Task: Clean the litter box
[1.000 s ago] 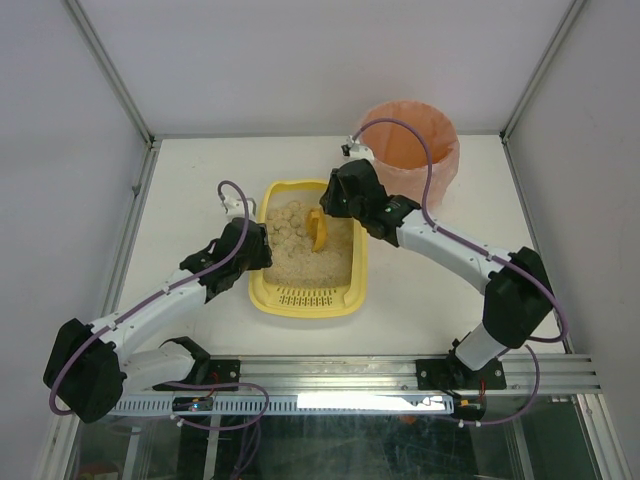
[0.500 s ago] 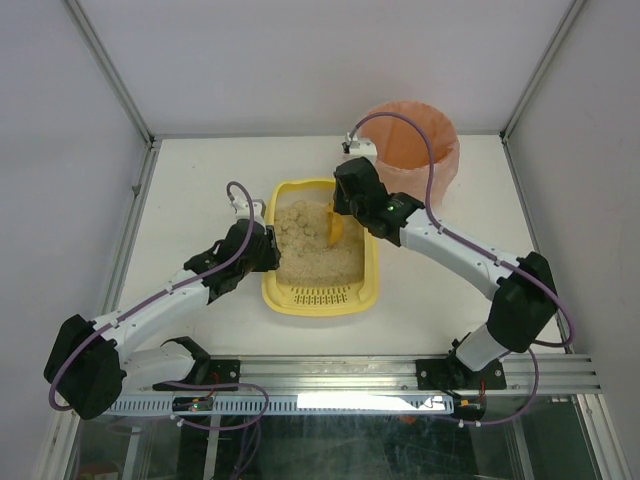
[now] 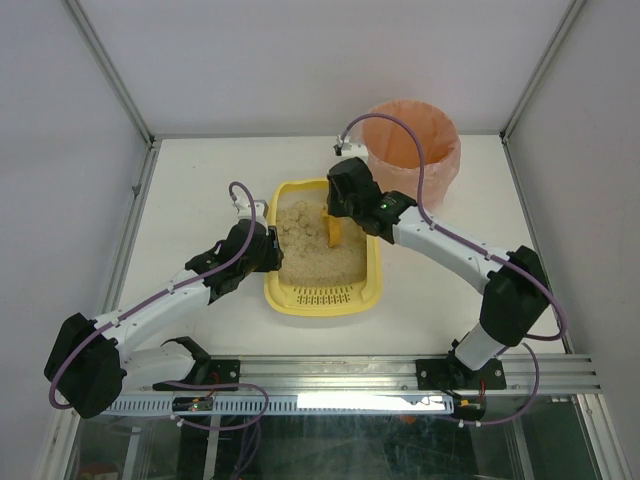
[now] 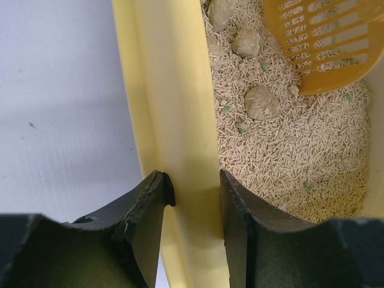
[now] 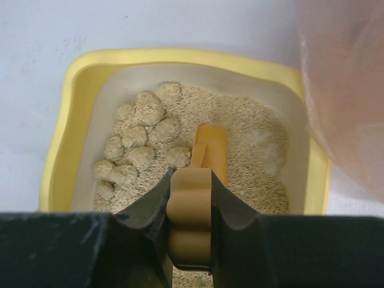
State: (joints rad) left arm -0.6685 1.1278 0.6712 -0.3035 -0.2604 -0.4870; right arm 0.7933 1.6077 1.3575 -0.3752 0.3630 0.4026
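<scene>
Now the shallow pale-yellow plastic litter box (image 3: 322, 306) sits a little further toward the robot's right on the white counter (image 3: 200, 180) than it did a second ago. It has slid toward the round bin lined with a pink-orange bag (image 3: 410, 150) and is now near it but not touching. The left hand (image 4: 195, 186) has travelled with it and is clamped on the box's left wall, one finger outside and one inside, so the tray looks braced rather than loose. The right hand (image 5: 191, 204) stays closed on the handle of the small orange slotted plastic scoop (image 5: 207, 150), which has shifted to the right along with the box. Its blade hangs above the beige litter, just beside the pale round clumps (image 5: 141, 141) gathered in the far-left corner. None of them is on the blade yet, and no clump is visible in the bin, so the cleaning itself looks barely begun. With the box held and the scoop set beside the pile, scooping can probably start.
</scene>
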